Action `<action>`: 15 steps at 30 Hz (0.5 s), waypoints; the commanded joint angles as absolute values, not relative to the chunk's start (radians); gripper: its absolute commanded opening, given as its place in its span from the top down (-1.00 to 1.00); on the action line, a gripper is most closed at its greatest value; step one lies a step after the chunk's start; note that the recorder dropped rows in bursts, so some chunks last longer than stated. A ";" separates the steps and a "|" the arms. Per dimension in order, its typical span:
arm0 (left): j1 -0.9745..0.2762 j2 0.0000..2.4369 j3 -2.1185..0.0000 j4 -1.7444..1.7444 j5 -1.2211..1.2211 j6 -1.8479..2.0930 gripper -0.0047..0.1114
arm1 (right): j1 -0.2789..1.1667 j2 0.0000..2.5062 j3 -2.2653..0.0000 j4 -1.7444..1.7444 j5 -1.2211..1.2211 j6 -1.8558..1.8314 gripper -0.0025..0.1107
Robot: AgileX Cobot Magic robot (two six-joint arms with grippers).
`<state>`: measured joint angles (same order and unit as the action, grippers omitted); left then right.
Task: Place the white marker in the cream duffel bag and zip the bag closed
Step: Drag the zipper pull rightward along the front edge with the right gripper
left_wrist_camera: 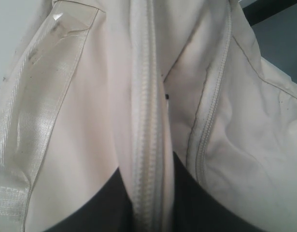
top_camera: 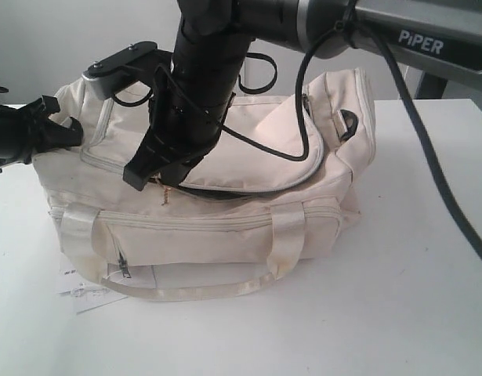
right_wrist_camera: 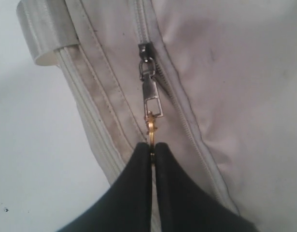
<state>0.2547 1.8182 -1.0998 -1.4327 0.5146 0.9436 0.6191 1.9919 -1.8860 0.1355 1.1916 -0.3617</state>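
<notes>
The cream duffel bag point(top_camera: 225, 227) lies in the middle of the white table. Its curved top flap point(top_camera: 264, 149) stands partly lifted, with a dark gap point(top_camera: 213, 193) under its rim. My right gripper point(top_camera: 158, 178) reaches across to the bag's top left and is shut on the gold clasp point(right_wrist_camera: 150, 128) hanging from the metal zipper pull point(right_wrist_camera: 150, 92). At the bag's left end my left gripper point(top_camera: 68, 131) is shut on a fold of cream fabric carrying a zipper strip point(left_wrist_camera: 147, 145). The white marker is hidden from every view.
A small white paper tag point(top_camera: 92, 294) lies on the table point(top_camera: 397, 313) by the bag's front left corner. Satin strap handles point(top_camera: 281, 235) hang over the bag's front. The right arm and its black cable point(top_camera: 303, 117) cross above the bag.
</notes>
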 commanded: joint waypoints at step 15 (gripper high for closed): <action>0.255 1.817 -1.095 -1.456 0.513 0.946 0.92 | 0.596 1.976 -1.881 0.093 1.221 -0.359 0.96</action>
